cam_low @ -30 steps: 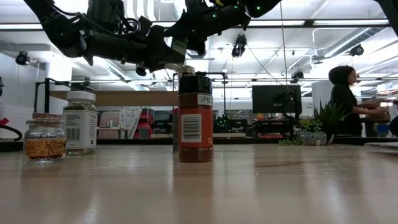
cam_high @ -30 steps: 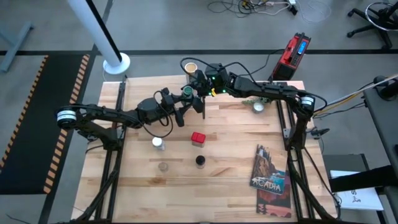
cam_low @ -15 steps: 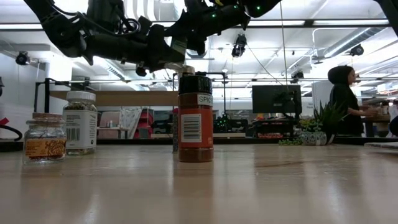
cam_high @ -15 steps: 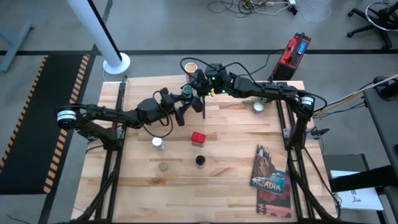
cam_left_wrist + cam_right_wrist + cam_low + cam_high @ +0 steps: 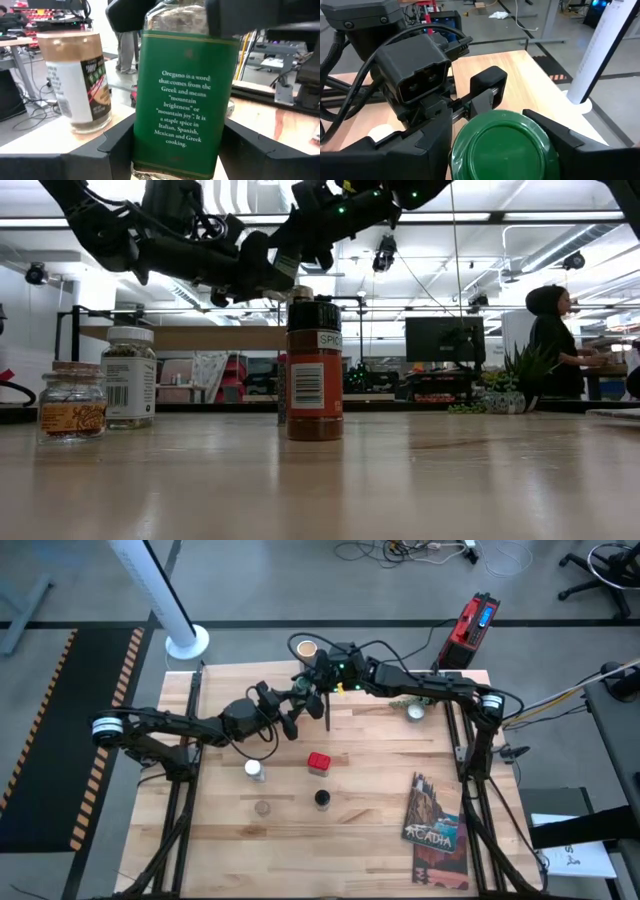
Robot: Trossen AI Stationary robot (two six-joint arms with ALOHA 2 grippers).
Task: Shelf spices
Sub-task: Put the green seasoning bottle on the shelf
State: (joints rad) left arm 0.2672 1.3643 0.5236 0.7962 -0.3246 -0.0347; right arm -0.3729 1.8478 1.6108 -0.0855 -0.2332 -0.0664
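The green-lidded jar [image 5: 182, 95] stands upright, long axis vertical, held above the back of the table [image 5: 370, 840] with the left hand [image 5: 298, 705] clamped on its body and the right hand [image 5: 315, 680] closed around its lid from above. It is clear glass showing dried flakes, wrapped in a dark green label with white oregano text, under a round green cap [image 5: 504, 150]. The tan cylindrical canister [image 5: 75, 80] stands upright just beside it.

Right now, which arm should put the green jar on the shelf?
Probably right. The right gripper clasps the green-lidded jar from above, nearer the shelf than the left gripper, which holds it too.
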